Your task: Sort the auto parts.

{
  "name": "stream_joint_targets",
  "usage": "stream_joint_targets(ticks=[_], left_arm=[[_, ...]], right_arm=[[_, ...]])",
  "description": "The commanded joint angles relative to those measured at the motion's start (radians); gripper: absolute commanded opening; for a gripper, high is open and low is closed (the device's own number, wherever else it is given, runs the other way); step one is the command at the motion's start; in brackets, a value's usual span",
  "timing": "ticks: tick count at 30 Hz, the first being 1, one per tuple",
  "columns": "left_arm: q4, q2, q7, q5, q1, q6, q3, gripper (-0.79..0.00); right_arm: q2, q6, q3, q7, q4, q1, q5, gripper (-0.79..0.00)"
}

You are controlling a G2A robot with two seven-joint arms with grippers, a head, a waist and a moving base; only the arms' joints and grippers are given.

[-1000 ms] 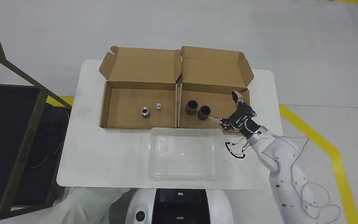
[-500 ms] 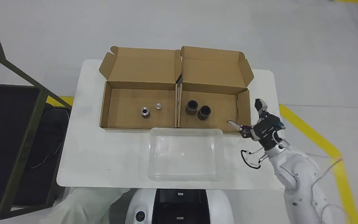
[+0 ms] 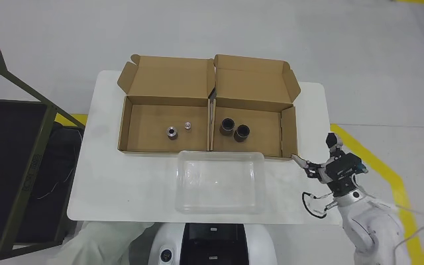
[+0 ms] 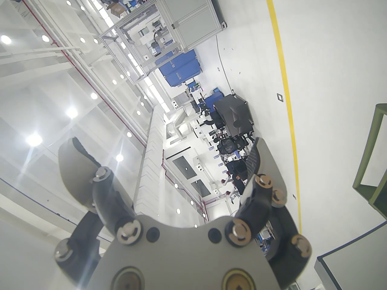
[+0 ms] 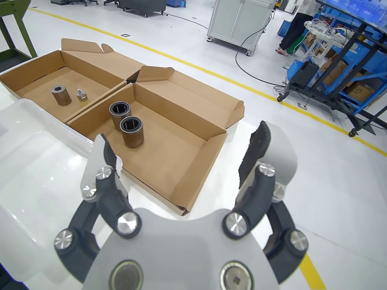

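Around me lies a bright workshop hall with a pale floor, and my work sits on a white table (image 3: 93, 172). Two open cardboard boxes stand on it side by side and touching, the left box (image 3: 142, 136) and the right box (image 3: 265, 129). Just in front of them, nearer to me, lies a clear plastic tray (image 3: 218, 182). I can make out no part lying in the tray, so I judge the sorting is done or close to it. Two dark cylinders (image 5: 119, 116) stand upright and close together in the right box, toward the end that meets its neighbour. In the left box there is a short metal bush (image 3: 171, 132) with a smaller stud (image 3: 187, 125) just beside it. Like is with like, and I see nothing loose on the table that wants a home. My right claw (image 3: 313, 148) hangs outside the right box, off its near right corner and above the table's edge. Its fingers are spread wide and hold nothing. The cylinders are well apart from it, across the bare floor of that box, and the bush and stud are farther off, beyond the shared wall. My left claw (image 4: 164, 149) is also spread and holds nothing, and it points out into the hall, away from the boxes.
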Motion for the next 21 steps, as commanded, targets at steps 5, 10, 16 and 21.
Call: stream_joint_targets(ticks=[5, 10, 16, 21], left_arm=[[0.0, 0.0, 0.0, 0.0, 0.0, 0.0, 0.0, 0.0], [0.0, 0.0, 0.0, 0.0, 0.0, 0.0, 0.0, 0.0], [0.0, 0.0, 0.0, 0.0, 0.0, 0.0, 0.0, -0.001], [0.0, 0.0, 0.0, 0.0, 0.0, 0.0, 0.0, 0.0]], right_arm=[[0.002, 0.017, -0.004, 0.02, -0.035, -0.014, -0.036, 0.0], [0.002, 0.015, -0.007, 0.021, -0.038, -0.014, -0.039, 0.0], [0.002, 0.015, -0.007, 0.021, -0.038, -0.014, -0.039, 0.0], [0.002, 0.015, -0.007, 0.021, -0.038, -0.014, -0.039, 0.0]])
